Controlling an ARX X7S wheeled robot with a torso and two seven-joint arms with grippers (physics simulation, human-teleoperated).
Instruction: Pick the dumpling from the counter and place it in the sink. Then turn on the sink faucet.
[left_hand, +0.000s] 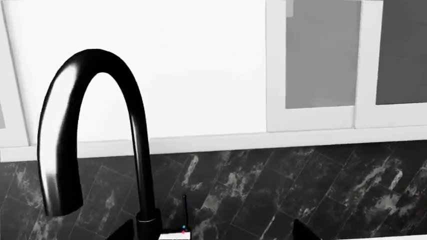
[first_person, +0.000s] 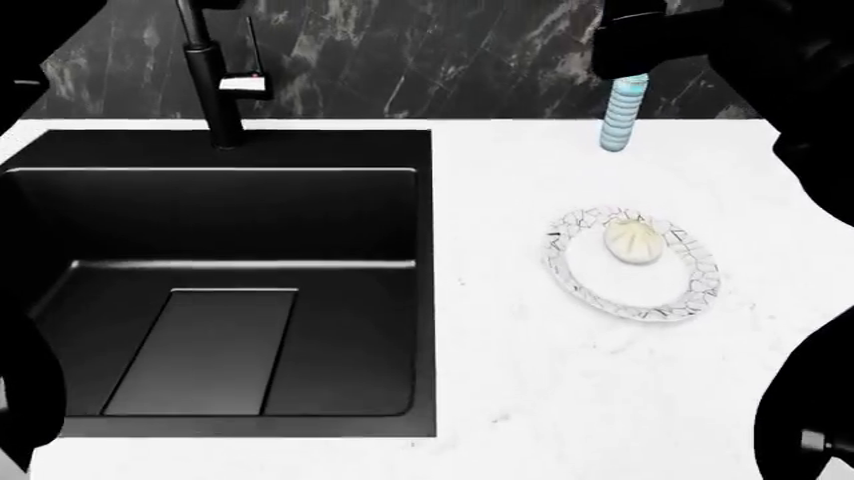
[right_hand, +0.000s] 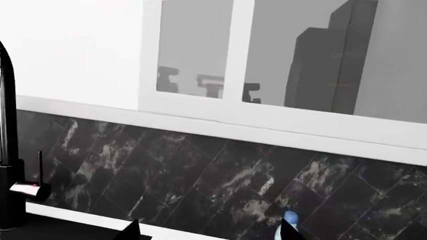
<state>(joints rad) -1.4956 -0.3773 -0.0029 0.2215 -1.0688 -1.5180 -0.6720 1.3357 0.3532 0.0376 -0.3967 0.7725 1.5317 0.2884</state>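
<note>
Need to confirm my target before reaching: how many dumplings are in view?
1. The dumpling lies on the plate, on the counter right of the sink.

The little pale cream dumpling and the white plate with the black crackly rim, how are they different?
The small pale cream-yellow dumpling is puffy and rounded, while the white plate with the black crackle-lined rim is flat. The dumpling is far smaller than the plate and plain, while the plate carries black lines. The dumpling sits on the plate, towards its far edge. Both look roundish and light-coloured.
</note>
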